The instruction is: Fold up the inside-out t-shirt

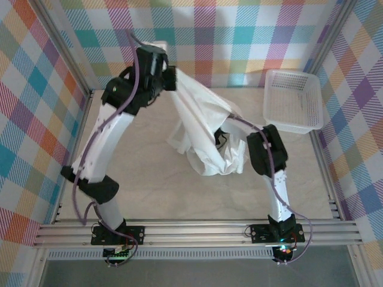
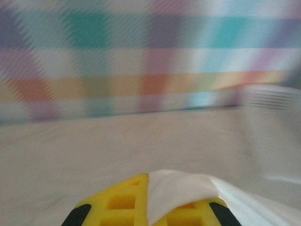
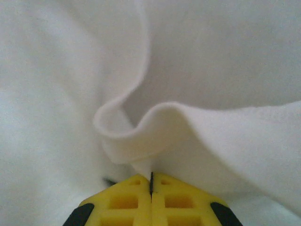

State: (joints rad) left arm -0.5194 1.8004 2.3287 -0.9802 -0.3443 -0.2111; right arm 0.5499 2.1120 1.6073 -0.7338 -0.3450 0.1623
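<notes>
The inside-out t-shirt (image 1: 200, 119) is white cloth, hanging from high at the back down to a crumpled heap mid-table. My left gripper (image 1: 170, 78) is raised at the back left and is shut on the shirt's top edge. In the left wrist view the cloth (image 2: 188, 188) drapes out between the yellow fingers (image 2: 117, 202). My right gripper (image 3: 151, 181) is pushed into the heap's right side, shut, with a rolled fold of the shirt (image 3: 155, 127) pinched at its tips. In the top view the cloth hides most of its fingers.
A white plastic mesh basket (image 1: 293, 101) stands at the back right corner, blurred at the right of the left wrist view (image 2: 273, 132). Checked walls close in the table on three sides. Bare tabletop (image 1: 155, 191) lies in front of the heap.
</notes>
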